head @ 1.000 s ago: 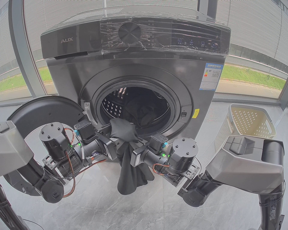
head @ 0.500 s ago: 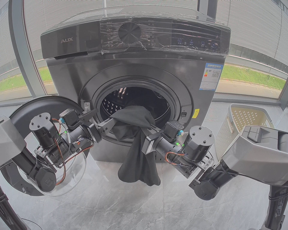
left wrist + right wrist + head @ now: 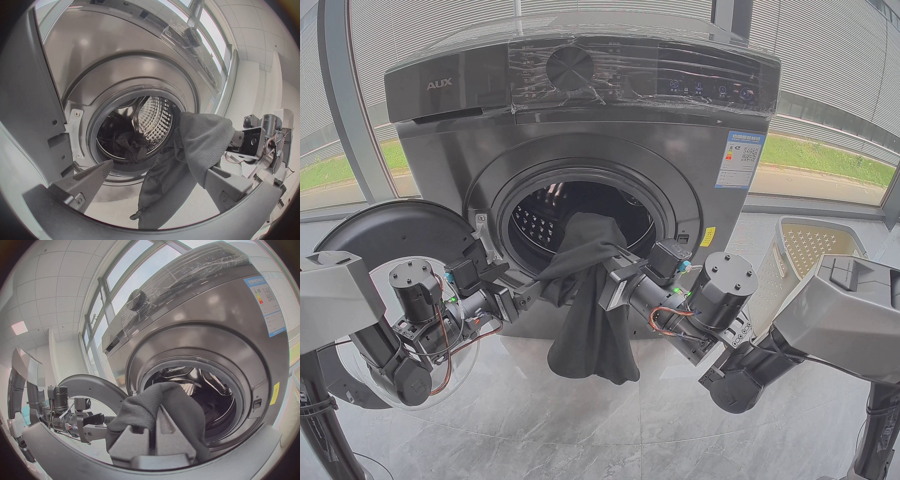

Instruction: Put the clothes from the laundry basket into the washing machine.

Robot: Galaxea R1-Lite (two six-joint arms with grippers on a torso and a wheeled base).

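Observation:
A black garment (image 3: pixel 587 325) hangs out of the grey washing machine's (image 3: pixel 581 137) round opening, its lower end near the floor. My right gripper (image 3: pixel 609 265) is shut on the garment's upper part at the rim of the opening; in the right wrist view the cloth (image 3: pixel 150 402) drapes over the closed gripper (image 3: pixel 154 419). My left gripper (image 3: pixel 534 292) is open just left of the garment and below the opening. Its spread gripper (image 3: pixel 159 170) frames the cloth (image 3: pixel 200 140), which brushes one finger. Dark clothes (image 3: pixel 128 147) lie inside the drum.
The machine's door (image 3: pixel 394 237) stands swung open on the left, behind my left arm. A white laundry basket (image 3: pixel 819 250) sits on the floor to the right of the machine. Grey tiled floor (image 3: pixel 550 425) lies in front.
The right arm lifted the garment up to the opening. The left gripper then let go and drew back down to the left, while the right gripper kept hold and pushed the top further in.

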